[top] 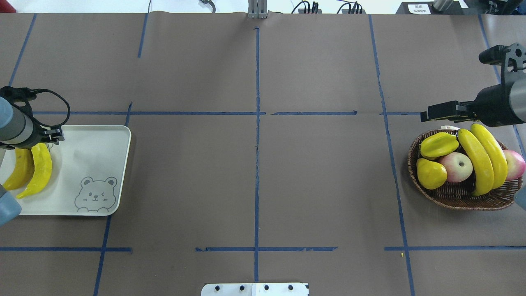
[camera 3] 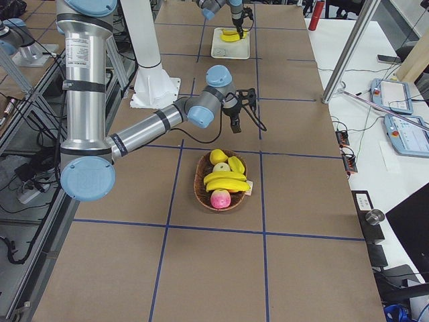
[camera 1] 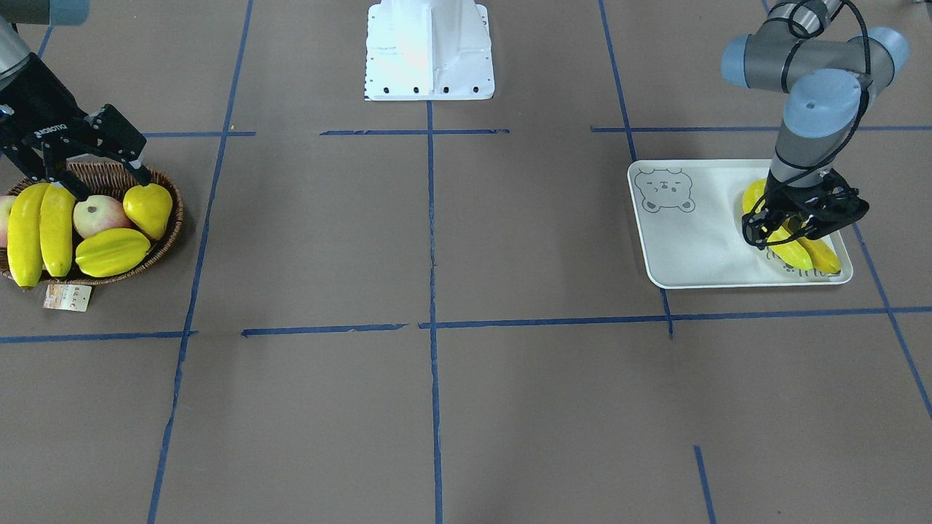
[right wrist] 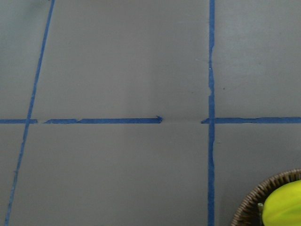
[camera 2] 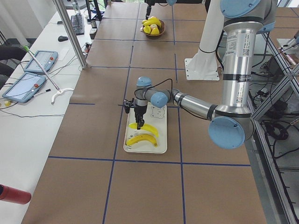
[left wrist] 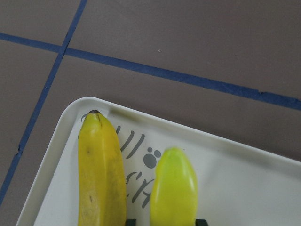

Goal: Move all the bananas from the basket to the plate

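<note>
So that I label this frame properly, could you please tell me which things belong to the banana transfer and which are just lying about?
Belong to the job:
bananas in the wicker basket
bananas already on the bear-print plate

Just lying about:
starfruit
pear
apples
paper tag
</note>
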`<action>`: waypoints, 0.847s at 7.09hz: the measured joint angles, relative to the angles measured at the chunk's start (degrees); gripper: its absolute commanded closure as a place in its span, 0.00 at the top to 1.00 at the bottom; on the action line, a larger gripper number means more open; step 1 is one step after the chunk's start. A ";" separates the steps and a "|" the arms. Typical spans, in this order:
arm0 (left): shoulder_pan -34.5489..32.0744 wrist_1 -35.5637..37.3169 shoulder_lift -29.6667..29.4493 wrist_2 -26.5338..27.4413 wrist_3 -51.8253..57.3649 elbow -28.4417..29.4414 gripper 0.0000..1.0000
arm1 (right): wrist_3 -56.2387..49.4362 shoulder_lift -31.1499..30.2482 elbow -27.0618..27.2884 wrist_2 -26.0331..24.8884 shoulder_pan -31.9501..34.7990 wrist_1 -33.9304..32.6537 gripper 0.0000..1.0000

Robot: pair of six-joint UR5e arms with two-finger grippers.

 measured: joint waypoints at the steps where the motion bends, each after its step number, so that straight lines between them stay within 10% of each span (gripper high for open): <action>1: 0.05 -1.16 -0.21 -0.87 -0.33 -1.07 1.00 | -2.05 -1.32 -0.05 0.07 0.88 -0.02 1.00; 6: 2.23 -1.88 -10.33 -12.37 -14.27 -11.06 1.00 | -9.61 -9.02 -1.17 -1.09 3.12 -0.03 1.00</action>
